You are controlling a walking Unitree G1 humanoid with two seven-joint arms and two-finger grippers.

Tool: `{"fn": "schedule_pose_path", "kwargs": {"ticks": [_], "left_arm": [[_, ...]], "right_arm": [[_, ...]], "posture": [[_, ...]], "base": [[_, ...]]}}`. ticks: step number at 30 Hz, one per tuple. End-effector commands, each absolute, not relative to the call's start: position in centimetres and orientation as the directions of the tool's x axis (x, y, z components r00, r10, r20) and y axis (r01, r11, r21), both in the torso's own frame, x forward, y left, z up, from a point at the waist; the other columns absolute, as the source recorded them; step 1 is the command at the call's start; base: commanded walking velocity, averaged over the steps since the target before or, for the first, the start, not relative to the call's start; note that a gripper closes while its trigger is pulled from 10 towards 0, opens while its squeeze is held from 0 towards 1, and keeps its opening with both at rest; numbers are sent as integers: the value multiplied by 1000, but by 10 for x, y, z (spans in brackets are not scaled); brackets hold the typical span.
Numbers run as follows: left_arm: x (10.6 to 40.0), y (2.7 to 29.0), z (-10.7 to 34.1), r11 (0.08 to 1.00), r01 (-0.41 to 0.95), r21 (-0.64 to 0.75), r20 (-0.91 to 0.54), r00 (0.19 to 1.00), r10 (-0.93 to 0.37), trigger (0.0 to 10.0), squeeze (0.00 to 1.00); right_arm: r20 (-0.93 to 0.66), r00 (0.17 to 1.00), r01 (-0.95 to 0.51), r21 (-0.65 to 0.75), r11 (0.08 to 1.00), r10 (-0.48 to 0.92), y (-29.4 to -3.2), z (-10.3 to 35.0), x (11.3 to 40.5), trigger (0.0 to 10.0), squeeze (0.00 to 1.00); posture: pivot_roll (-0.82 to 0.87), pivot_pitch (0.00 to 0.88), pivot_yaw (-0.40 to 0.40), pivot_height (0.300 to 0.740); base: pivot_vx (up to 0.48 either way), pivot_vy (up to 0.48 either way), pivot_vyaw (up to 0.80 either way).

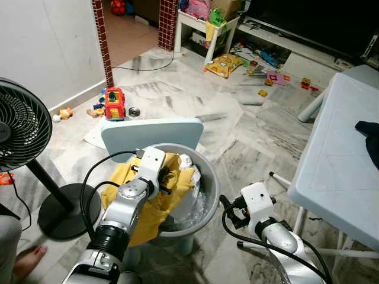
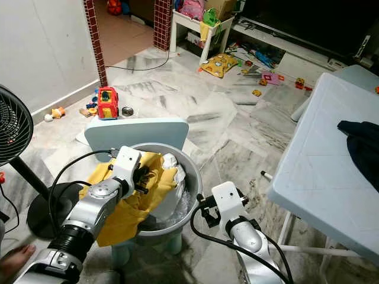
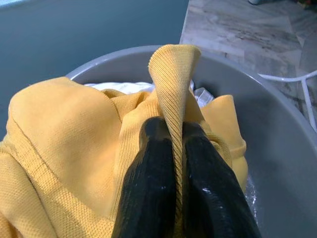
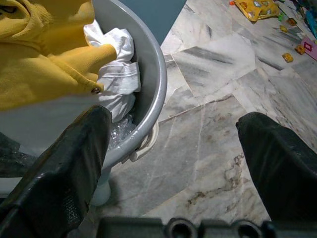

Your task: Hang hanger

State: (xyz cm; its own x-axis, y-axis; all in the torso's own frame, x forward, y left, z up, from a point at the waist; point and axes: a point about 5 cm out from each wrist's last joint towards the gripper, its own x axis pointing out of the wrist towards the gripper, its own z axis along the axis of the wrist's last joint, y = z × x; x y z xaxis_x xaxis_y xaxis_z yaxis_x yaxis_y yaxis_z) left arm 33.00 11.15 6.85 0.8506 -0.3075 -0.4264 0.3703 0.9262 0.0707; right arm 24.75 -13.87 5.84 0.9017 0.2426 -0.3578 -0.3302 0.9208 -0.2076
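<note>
Where the marble floor (image 1: 237, 136) runs back to a brick-edged doorway (image 1: 102, 35), toys (image 1: 228, 64) lie scattered before a low white shelf (image 1: 204, 23); no writing legible on any item.

Pale blue table (image 1: 337, 154), robot's right, carrying a dark garment (image 1: 370, 142) at its far edge.

Black pedestal fan (image 1: 21, 127), robot's left, its round base on the floor.

Pale blue chair (image 1: 151, 133), backrest showing just behind the basin.

Grey basin (image 1: 207, 183), between the two arms, holding laundry.

Yellow garment (image 1: 151, 204), draped over the basin's near-left rim; white cloth (image 4: 116, 74) bunched beside it inside.

Left gripper (image 3: 178, 158), over the basin; wrist view shows both black fingers (image 3: 148, 188) clamped on a raised ribbed fold of the yellow garment, detail the head views lack.

Right gripper (image 4: 173, 148), low beside the basin's outer wall, fingers spread wide over bare floor, grasping nothing.

Red toy truck (image 1: 114, 103), by the wall.

Hanger: cannot be made out.

A person's bare foot (image 1: 26, 260), lower left corner.
</note>
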Motion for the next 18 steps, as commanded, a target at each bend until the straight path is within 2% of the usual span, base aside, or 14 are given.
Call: {"fn": "schedule_pose_path", "kwargs": {"ticks": [1,4,6,8,9,10,11,16,18], "left_arm": [[330,106,73,918,387,90,-388,862,-325,0,0],[331,101,81,908,411,83,-328,872,-365,0,0],[331,94,95,881,466,77,-218,870,-442,0,0],[327,88,108,846,527,81,-120,848,-517,0,0],[320,85,125,804,584,113,5,808,-589,0,0],[320,85,125,804,584,113,5,808,-589,0,0],[313,87,135,775,613,154,70,775,-628,0,0],[296,101,140,752,633,183,137,741,-657,0,0],[279,119,120,753,635,173,68,755,-652,0,0]], "right_arm": [[-365,905,-312,-220,924,219,-146,57,247,10000,0],[-365,905,-312,-221,924,219,-146,57,247,10000,0],[-365,905,-312,-221,924,218,-147,57,247,10000,0],[-364,906,-310,-221,925,216,-147,58,247,10000,0],[-362,907,-308,-222,925,215,-148,58,247,10000,0],[-362,907,-308,-222,925,215,-148,58,247,10000,0],[-361,908,-306,-223,926,213,-149,58,247,10000,0],[-361,909,-301,-224,927,208,-150,58,247,10000,0],[-361,909,-302,-224,927,209,-149,57,247,10000,0]], "posture": [[122,90,-160,740],[122,90,-160,740],[121,90,-162,740],[121,89,-163,740],[121,89,-163,740],[121,89,-163,740],[123,90,-163,740],[127,92,-162,740],[131,94,-164,740]], "base": [[0,0,0],[0,0,0],[0,0,0],[0,0,0],[0,0,0],[0,0,0],[0,0,0],[0,0,0],[0,0,0]]}}
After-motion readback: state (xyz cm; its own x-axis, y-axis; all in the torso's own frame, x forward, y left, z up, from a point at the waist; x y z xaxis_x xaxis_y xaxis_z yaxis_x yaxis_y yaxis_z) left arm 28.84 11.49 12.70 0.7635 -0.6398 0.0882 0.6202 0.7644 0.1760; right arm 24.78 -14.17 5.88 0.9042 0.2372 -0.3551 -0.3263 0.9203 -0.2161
